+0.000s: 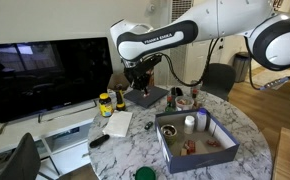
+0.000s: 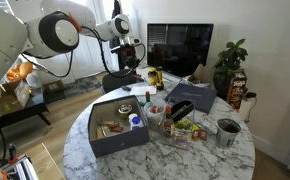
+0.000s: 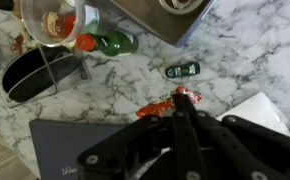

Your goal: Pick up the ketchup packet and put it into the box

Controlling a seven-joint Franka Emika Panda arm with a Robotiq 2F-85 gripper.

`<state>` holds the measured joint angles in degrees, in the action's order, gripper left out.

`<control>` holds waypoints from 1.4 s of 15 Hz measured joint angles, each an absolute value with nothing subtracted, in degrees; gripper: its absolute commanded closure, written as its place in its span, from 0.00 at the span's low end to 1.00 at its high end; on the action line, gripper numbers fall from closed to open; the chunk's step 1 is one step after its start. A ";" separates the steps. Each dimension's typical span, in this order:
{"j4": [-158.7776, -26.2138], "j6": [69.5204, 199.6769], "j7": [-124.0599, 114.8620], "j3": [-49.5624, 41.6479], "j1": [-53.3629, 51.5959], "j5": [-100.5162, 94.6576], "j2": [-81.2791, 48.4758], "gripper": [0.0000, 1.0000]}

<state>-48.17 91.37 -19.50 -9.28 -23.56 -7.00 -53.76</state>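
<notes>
Beneath me spreads a round white marble table (image 1: pixel 247 125). Behind it a dark television (image 1: pixel 47 75) stands against a white wall (image 1: pixel 45 20), a potted plant (image 2: pixel 228 60) beside it. The floor (image 1: pixel 287 130) is wooden.

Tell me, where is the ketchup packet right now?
In the wrist view, the ketchup packet shows right at the end effector's tip, between the box lid and the napkin, with a small green toy just beyond it.

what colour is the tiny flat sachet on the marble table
Red. The tiny flat sachet shows best in the wrist view.
</notes>
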 measured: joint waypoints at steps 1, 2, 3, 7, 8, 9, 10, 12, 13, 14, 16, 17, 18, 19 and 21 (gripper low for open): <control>-50.80 91.31 -18.87 -8.78 -22.70 -5.65 -52.40 1.00; -53.45 91.20 -18.36 -8.41 -21.81 -4.31 -51.09 1.00; -56.13 91.15 -17.69 -8.08 -20.86 -2.94 -49.78 1.00; -66.73 91.14 -12.76 -7.26 -16.97 1.59 -44.82 1.00; -69.43 91.14 -11.04 -6.36 -15.59 1.82 -43.57 1.00; -72.12 91.15 -9.53 -5.03 -13.94 1.82 -42.32 0.99; -74.78 91.16 -7.97 -3.94 -12.40 1.82 -41.13 0.99; -78.49 91.33 -6.18 -2.76 -10.43 1.82 -39.33 0.99; -79.40 91.39 -5.84 -2.53 -10.08 1.82 -38.76 1.00; -79.90 91.43 -5.74 -2.39 -10.03 1.82 -38.38 1.00; -79.82 91.43 -5.79 -1.83 -10.06 0.79 -38.23 1.00; -80.09 91.49 -5.80 -1.45 -10.26 -0.63 -37.80 1.00; -80.96 91.49 -5.62 -0.95 -10.60 -2.18 -36.75 1.00; -82.64 91.49 -5.48 -0.27 -10.94 -3.47 -35.02 1.00; -87.22 91.43 -5.31 1.57 -11.51 -4.39 -30.53 1.00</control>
